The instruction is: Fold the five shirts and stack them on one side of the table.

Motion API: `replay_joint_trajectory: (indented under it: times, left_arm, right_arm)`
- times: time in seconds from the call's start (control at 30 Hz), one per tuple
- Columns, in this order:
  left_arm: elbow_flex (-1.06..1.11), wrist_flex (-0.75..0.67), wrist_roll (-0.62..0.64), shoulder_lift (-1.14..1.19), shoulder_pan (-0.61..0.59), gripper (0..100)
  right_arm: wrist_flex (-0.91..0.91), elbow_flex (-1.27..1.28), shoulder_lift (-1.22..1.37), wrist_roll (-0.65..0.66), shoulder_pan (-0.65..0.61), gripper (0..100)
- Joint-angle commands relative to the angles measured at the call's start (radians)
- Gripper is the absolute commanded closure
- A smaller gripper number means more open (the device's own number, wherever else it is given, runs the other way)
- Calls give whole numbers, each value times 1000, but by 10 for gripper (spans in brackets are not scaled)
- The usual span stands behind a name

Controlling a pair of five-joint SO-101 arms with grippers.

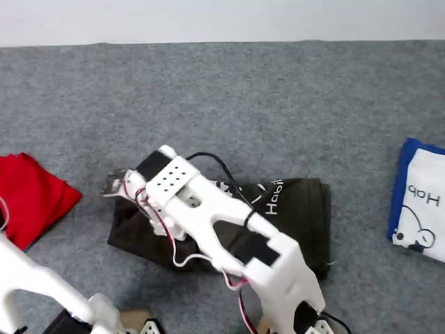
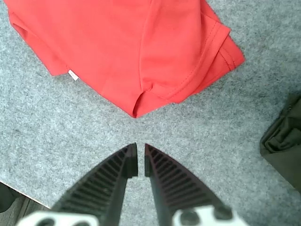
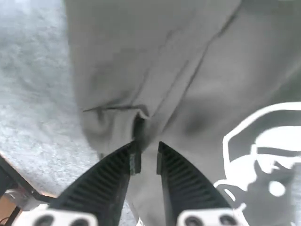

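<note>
A black shirt [image 1: 299, 209] with white print lies partly folded in the middle of the grey mat. My right gripper [image 1: 115, 184] is at the shirt's left end. In the right wrist view the gripper [image 3: 146, 153] is slightly open over a fold of that shirt [image 3: 188, 70]. A folded red shirt [image 1: 31, 195] lies at the left edge. My left gripper [image 2: 140, 159] hangs shut over bare mat just short of the red shirt [image 2: 131, 42], holding nothing. A corner of the black shirt [image 2: 284, 141] lies off to its side.
A folded blue and white shirt [image 1: 421, 202] lies at the right edge. The far half of the grey mat [image 1: 243, 90] is bare. The left arm's white link [image 1: 28, 275] crosses the front left corner. The table's front edge [image 2: 14, 193] is close behind the left gripper.
</note>
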Motion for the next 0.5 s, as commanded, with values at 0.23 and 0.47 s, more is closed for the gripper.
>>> replay_joint_trajectory:
  times: [0.23,0.47]
  left_arm:
    - [-5,9,-37,-32,2,967]
    - [-24,35,-35,-34,5,967]
  right_arm:
    - [19,-12,31,-8,107,930]
    - [104,3,-211,-35,130,930]
